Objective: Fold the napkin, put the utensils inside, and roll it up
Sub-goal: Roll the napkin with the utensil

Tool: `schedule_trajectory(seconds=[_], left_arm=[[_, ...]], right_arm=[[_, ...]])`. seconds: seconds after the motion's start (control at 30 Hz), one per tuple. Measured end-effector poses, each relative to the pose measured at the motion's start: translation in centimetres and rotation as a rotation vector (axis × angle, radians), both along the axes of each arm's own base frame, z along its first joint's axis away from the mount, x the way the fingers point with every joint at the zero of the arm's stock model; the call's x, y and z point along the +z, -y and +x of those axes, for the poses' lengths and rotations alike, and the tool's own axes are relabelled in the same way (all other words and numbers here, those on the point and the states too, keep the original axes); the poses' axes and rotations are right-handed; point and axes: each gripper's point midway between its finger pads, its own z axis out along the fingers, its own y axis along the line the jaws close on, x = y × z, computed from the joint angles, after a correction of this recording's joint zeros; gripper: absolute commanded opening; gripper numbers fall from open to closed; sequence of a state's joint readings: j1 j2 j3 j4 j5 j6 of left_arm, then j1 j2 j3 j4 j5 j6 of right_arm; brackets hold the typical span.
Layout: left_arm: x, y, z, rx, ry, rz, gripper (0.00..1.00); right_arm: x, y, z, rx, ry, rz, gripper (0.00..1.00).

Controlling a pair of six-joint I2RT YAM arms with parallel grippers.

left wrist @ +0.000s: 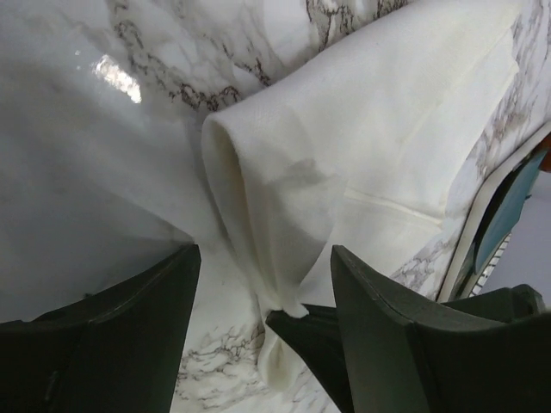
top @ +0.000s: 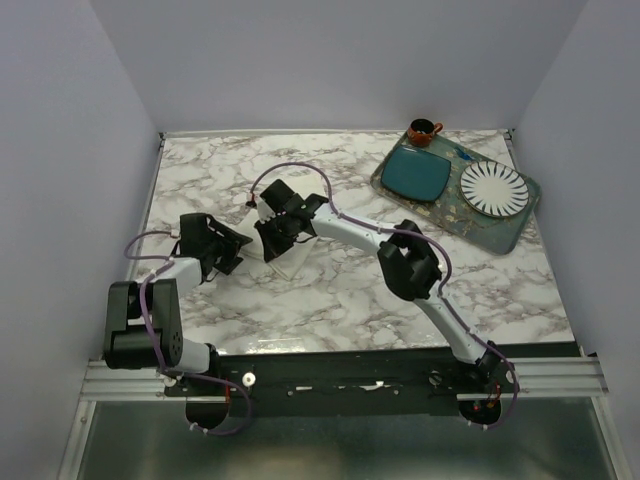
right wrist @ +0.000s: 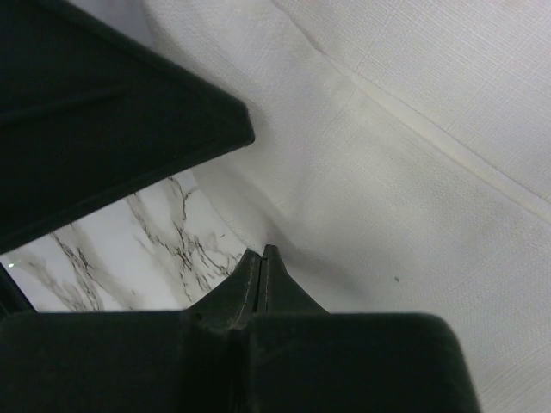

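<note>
The napkin (left wrist: 387, 129) sits a bit left of the middle of the worktop (top: 340, 300). It's folded over, with one side curled up into a loose, fat roll (left wrist: 228, 163). I can't see the spoon in any view, so it's either inside the cloth or hidden under my arms.

My right gripper (right wrist: 263, 258) is clamped fully closed, tips right at the cloth's edge by the end of the roll. I can't tell if any fabric is actually caught between them. My left gripper (left wrist: 263, 258) is spread wide with nothing in it, one finger on each side of that same end of the roll.

Looks to me like the rolling step, and here's how I'd do it well:
- That curl is baggy, so I'd snug it up before going further.
- Marble is slick, so the right tip should pin the flat part while the left pushes the curl over it.
- Keep the roll parallel to the hem, or it cones out.
- Go slow, because an open end could let a spoon slide out.

The tray (top: 520, 225) in the far right corner is well apart, so no worries there.
</note>
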State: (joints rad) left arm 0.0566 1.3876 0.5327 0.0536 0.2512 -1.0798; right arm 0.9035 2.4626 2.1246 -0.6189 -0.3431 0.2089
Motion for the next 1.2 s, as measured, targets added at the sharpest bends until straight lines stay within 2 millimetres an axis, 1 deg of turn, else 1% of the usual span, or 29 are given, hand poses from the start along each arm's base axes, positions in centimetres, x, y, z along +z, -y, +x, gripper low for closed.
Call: schedule_trajectory(seconds=[0.07,0.1,0.17,0.2,0.3,0.37,0.47,0.5,0.57,0.6,0.7,0.77,0.8,0.93,1.0,1.1,1.2], left_arm=[[-0.1,0.1,0.8,0.0,-0.002,-0.003,0.67],[-0.1,0.1,1.2,0.001,-0.004,-0.001,0.57],[-0.2,0.1,1.7,0.004,-0.009,0.002,0.47],[-0.4,0.0,2.0,0.009,-0.013,0.015,0.36],[-1.1,-0.5,2.2,0.017,-0.048,0.051,0.25],[-1.2,-0.9,2.3,0.022,-0.064,0.073,0.23],[-1.4,-1.2,2.4,0.019,-0.087,0.102,0.16],[-1.5,-1.2,2.4,0.016,-0.094,0.108,0.13],[-1.6,-1.2,2.3,0.013,-0.103,0.118,0.09],[-1.7,-1.3,2.2,0.011,-0.108,0.122,0.07],[-1.7,-1.4,2.3,0.003,-0.124,0.137,0.04],[-1.7,-1.4,2.5,-0.001,-0.13,0.142,0.02],[-1.7,-1.4,2.5,-0.002,-0.135,0.143,0.0],[-1.6,-1.4,2.6,-0.008,-0.161,0.144,0.0],[-1.6,-1.4,2.7,-0.011,-0.178,0.144,0.0],[-1.5,-1.3,2.8,-0.014,-0.198,0.14,0.0],[-1.4,-1.3,2.7,-0.018,-0.216,0.137,0.0]], right_arm=[[-0.1,0.2,0.0,0.005,-0.022,0.012,0.0],[-0.2,0.3,0.0,0.008,-0.033,0.021,0.01],[-0.2,0.3,0.0,0.015,-0.05,0.033,0.01],[-0.3,0.4,0.0,0.02,-0.057,0.038,0.01],[-0.3,0.5,0.0,0.029,-0.063,0.047,0.01],[-0.4,0.6,0.1,0.04,-0.056,0.048,0.04],[-0.4,0.7,0.1,0.058,-0.039,0.045,0.13],[-0.3,0.7,0.2,0.063,-0.032,0.046,0.23],[-0.1,0.8,0.3,0.073,-0.013,0.045,0.34],[0.0,0.9,0.4,0.076,-0.004,0.042,0.48],[0.5,1.2,0.7,0.09,0.039,0.027,0.64],[1.0,1.4,0.8,0.093,0.073,0.012,0.7],[1.4,1.5,1.0,0.093,0.095,0.003,0.74],[2.8,1.9,1.7,0.097,0.189,-0.026,0.79],[3.3,1.6,1.4,0.112,0.214,-0.027,0.81],[3.1,1.2,0.8,0.138,0.259,-0.05,0.82],[2.0,0.9,-0.1,0.164,0.308,-0.093,0.83]])
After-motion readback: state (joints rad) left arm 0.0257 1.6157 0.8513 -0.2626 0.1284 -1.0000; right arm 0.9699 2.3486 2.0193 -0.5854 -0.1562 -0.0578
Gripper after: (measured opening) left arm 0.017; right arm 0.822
